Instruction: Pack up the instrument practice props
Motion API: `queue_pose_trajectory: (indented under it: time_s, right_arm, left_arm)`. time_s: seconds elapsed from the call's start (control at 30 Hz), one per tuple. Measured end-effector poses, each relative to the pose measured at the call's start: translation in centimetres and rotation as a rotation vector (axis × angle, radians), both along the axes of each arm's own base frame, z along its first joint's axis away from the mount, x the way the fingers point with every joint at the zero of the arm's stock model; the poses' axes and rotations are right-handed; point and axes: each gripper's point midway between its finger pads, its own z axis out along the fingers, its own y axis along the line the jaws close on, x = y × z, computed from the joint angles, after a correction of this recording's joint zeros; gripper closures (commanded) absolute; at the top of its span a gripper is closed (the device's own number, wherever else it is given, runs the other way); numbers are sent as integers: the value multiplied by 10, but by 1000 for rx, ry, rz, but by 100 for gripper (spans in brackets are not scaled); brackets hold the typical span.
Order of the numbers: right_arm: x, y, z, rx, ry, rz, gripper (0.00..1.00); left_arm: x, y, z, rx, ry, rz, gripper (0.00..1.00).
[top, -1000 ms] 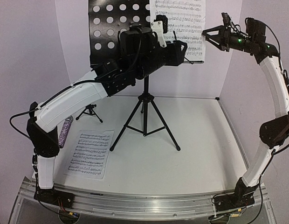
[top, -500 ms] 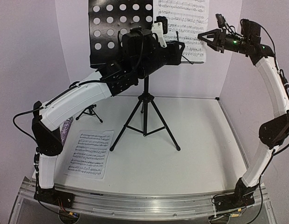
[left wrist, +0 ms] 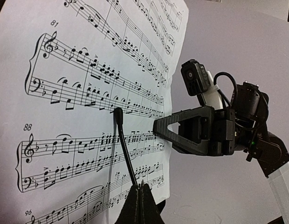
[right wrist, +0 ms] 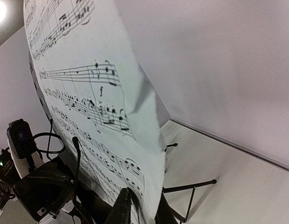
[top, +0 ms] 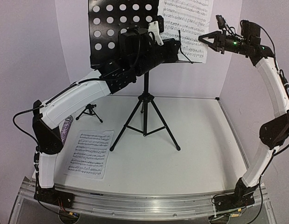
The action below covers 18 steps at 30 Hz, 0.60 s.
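A white sheet-music page (top: 186, 21) leans on the tall black music stand (top: 112, 23), tilted to the right. My left gripper (top: 177, 46) is shut in front of the page's lower part (left wrist: 88, 116), its tips (left wrist: 141, 185) touching the middle of the stand's thin wire page holder (left wrist: 125, 147). The wire is pinched. My right gripper (top: 201, 38) straddles the page's right edge (right wrist: 156, 177) with a narrow gap still showing; one finger (right wrist: 123, 207) is in front of the paper. A second page (top: 91, 153) lies flat at front left. The glittery microphone (top: 65, 130) shows partly behind my left arm.
The small black tripod mic stand (top: 90, 112) stands at the left of the table, behind my left arm. The music stand's tripod legs (top: 144, 119) spread over the table's middle. White walls close the back (top: 196, 79) and both sides.
Both grippers have closed up: the left one fully, the right one to a narrow gap round the page's edge. The page on the stand has shifted right and tilted.
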Motion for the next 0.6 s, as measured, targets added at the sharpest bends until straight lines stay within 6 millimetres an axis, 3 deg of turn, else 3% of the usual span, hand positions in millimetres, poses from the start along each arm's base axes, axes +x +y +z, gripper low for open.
queue_pose_trajectory:
  time_s: [0.03,0.23,0.6]
  right_arm:
    - [0,0,0,-1,-2,-2,88]
    - [0,0,1,-2,-7,-3,88]
    - [0,-1,1,-2,-8,-3,89]
  left_arm:
    - [1,0,-1,-4,1,-2,99]
    - [3,2,0,-12,4,-13,74]
    - [-2,-2,2,-67,64,-103,69]
